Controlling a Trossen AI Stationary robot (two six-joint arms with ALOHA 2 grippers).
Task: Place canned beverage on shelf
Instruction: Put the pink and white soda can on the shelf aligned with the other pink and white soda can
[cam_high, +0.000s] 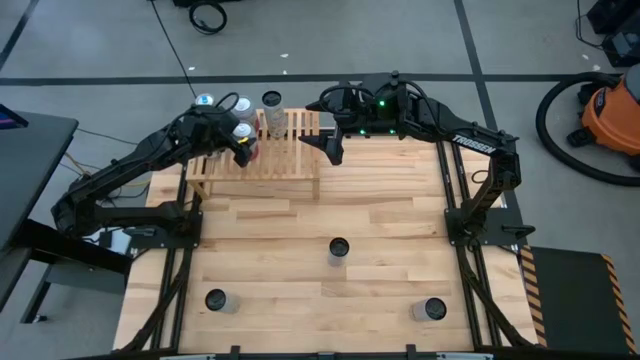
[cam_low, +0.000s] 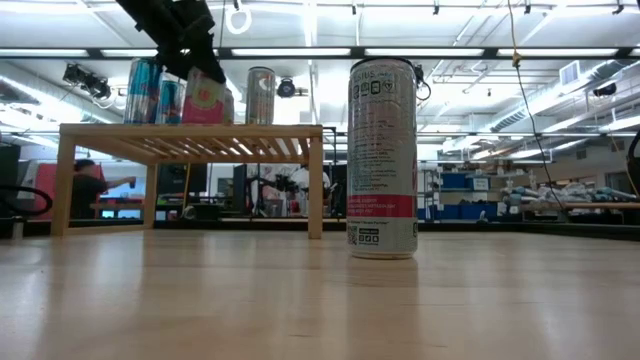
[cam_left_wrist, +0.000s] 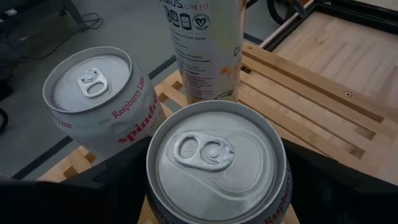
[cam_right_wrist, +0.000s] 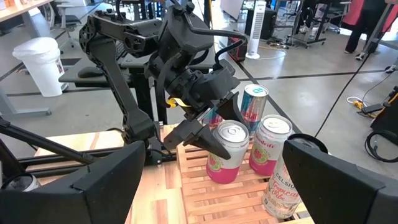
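On the far left part of the wooden table (cam_high: 300, 300) a low slatted shelf (cam_high: 290, 160) is seen, and several cans are already stood upright on its left end. Among them is the pink raspberry can (cam_right_wrist: 225, 152), which rests on the slats just beside a second pink can (cam_right_wrist: 268, 144), a blue can (cam_right_wrist: 254, 102) and a taller pale can (cam_left_wrist: 202, 46). Three further cans are left standing on the table, well apart, the nearest being a tall can (cam_low: 382, 160) in the low view.

A can of this kind is judged rigid but thin-walled, so a hard squeeze could dent it; if full it would be fairly heavy for its size, and its smooth painted side would be slippery. It is best taken around the middle of the body, with a finger on each side, and kept upright.

The left gripper (cam_right_wrist: 208, 134) is set around the raspberry can, its fingers (cam_right_wrist: 189, 134) parted to about the can's width on either side; whether they press it or have just come off cannot be told. The right gripper (cam_high: 333, 148) hangs by the shelf's right end, its fingers spread wide and nothing between them.
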